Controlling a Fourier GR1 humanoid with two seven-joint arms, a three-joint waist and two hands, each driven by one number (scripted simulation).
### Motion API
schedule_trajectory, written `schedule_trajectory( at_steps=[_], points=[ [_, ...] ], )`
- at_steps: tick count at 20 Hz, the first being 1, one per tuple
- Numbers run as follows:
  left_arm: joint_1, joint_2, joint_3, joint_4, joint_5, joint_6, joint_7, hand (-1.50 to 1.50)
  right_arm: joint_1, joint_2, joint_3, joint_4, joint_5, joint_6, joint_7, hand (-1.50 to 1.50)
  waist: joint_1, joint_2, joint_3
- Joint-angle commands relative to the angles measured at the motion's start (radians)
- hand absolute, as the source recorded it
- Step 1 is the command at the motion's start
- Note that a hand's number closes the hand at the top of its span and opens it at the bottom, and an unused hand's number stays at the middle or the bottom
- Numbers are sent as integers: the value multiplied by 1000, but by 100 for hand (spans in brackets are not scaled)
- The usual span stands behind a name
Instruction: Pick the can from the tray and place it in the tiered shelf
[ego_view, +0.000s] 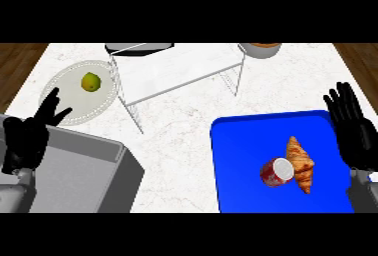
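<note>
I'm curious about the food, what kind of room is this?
Probably a kitchen: a marble-look counter, a croissant beside a can on a blue tray, and a lemon-like fruit on a plate.

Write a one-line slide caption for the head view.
Both hands open, left and right, with the can lying beside a croissant on the blue tray, the shelf beyond.

Kitchen: marble counter (184, 125), croissant (300, 159) on tray (244, 150).
</note>
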Motion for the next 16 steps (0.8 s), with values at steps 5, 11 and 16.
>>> schedule_trajectory(
  at_steps=[5,11,16],
  points=[
    [-4,-93,1,-160,18,79,-43,0,-145,-49,170,-101,37,210,110,150,48,40,-14],
    [49,-186,-36,-192,10,118,-58,0,-60,8,81,-64,-84,246,92,-150,9,43,-12],
    [13,-153,8,-215,25,111,4,0,-56,-192,37,-206,-146,477,153,-150,-3,39,-13]
  ],
)
